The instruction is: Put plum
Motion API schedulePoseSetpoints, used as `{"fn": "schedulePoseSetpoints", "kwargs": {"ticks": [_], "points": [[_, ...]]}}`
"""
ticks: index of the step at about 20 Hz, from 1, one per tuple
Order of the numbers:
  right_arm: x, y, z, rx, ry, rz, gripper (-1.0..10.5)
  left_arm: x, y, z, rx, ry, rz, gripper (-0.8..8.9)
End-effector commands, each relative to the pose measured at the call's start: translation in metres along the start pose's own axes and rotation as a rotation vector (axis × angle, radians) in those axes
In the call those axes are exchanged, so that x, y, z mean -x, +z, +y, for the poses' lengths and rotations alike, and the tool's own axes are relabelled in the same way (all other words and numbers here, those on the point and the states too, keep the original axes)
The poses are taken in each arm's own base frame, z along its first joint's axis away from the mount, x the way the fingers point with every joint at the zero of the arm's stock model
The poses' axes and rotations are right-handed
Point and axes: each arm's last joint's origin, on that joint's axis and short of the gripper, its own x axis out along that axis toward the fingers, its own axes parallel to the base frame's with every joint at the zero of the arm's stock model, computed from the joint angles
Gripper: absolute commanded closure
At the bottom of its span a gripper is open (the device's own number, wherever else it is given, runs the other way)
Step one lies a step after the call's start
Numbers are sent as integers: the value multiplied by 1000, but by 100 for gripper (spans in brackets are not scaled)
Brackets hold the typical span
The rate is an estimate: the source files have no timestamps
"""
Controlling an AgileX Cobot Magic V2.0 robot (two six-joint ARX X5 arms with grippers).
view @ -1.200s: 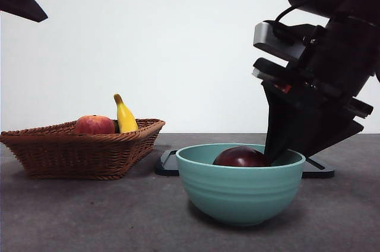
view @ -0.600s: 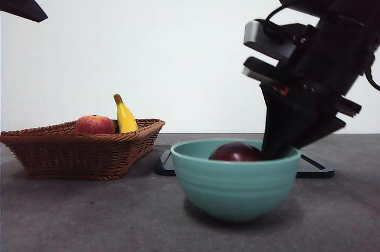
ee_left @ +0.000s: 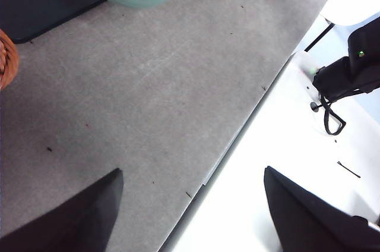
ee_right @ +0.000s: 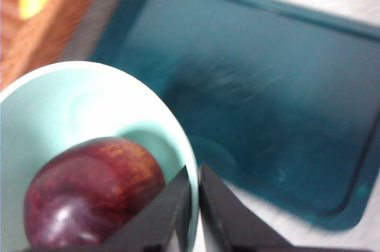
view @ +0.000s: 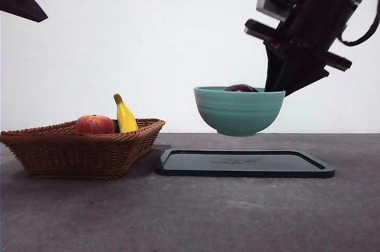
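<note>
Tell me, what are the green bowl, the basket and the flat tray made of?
Bowl: probably glazed ceramic or hard plastic, smooth with ribbed bands. Basket: woven brown wicker, with its strands visible. Tray: dark and matte, likely plastic.

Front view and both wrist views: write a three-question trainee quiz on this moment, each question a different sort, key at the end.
1. True or false: the teal bowl rests on the black tray.
2. Where is the plum? A) wicker basket B) bowl C) tray
3. The right gripper is shut on the bowl's ____.

Key: 1 false, it hangs in the air above the tray; 2 B; 3 rim.
</note>
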Motion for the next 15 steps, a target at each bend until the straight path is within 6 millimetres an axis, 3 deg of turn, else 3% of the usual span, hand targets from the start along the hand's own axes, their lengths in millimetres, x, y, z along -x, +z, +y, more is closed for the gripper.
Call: {"fn": "schedulePoseSetpoints", "kwargs": {"ticks": [1, 5, 9, 15], "points": [[-11, 18, -6, 12, -10, -7, 935, 1, 3, -1, -21, -6, -8, 439], [-42, 42, -24, -21, -35, 13, 935, 1, 3, -1, -21, -6, -8, 439], [-69, 49, -33, -33, -43, 37, 935, 1, 3, -1, -21, -6, -7, 439], [-80, 45, -39, -29, -50, 63, 935, 1, 3, -1, -22, -6, -8, 439]]}}
